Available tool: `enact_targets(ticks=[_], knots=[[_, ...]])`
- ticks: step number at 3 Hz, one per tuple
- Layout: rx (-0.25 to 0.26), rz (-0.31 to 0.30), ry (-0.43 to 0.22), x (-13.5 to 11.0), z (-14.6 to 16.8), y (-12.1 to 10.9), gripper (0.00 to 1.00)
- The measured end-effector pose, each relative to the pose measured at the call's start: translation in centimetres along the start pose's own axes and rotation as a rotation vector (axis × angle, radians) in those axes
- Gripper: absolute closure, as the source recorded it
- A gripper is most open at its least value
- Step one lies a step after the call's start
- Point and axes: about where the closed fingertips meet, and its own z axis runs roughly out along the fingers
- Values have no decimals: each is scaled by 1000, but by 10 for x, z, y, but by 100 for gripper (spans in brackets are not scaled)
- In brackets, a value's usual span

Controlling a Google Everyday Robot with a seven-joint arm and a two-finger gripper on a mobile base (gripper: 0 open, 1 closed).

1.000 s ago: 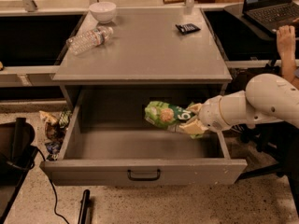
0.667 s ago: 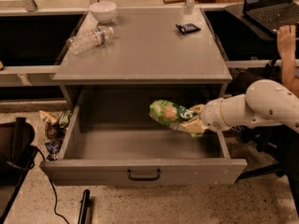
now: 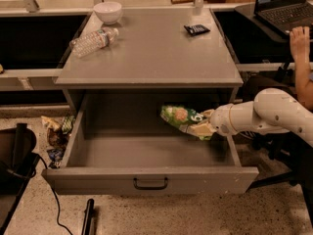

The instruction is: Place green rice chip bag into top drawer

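Note:
The top drawer (image 3: 146, 180) is pulled wide open below the grey cabinet top; its front has a small dark handle (image 3: 150, 183). The green rice chip bag (image 3: 178, 118) hangs over the right part of the drawer's inside, above its floor. My gripper (image 3: 201, 126) reaches in from the right over the drawer's right wall and is shut on the bag's right end. My white arm (image 3: 266, 115) extends to the right.
On the cabinet top stand a white bowl (image 3: 108, 11), a lying clear water bottle (image 3: 93, 41) and a small black packet (image 3: 196, 29). Snack bags (image 3: 56, 133) lie on the floor left of the drawer. A laptop (image 3: 286, 4) and a person's hand (image 3: 299, 40) are at right.
My gripper and the green bag have moved a little to the right and slightly down inside the open drawer. The drawer has not moved.

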Motion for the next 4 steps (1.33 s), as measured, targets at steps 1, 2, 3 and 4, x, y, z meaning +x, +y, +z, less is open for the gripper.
enact_targets(ticks=[1, 2, 3, 4], knots=[[-1, 20, -3, 3, 8, -12, 81], [-6, 28, -6, 3, 14, -18, 57], [-12, 28, -13, 3, 17, -21, 34], [-20, 19, -34, 2, 19, -22, 3]])
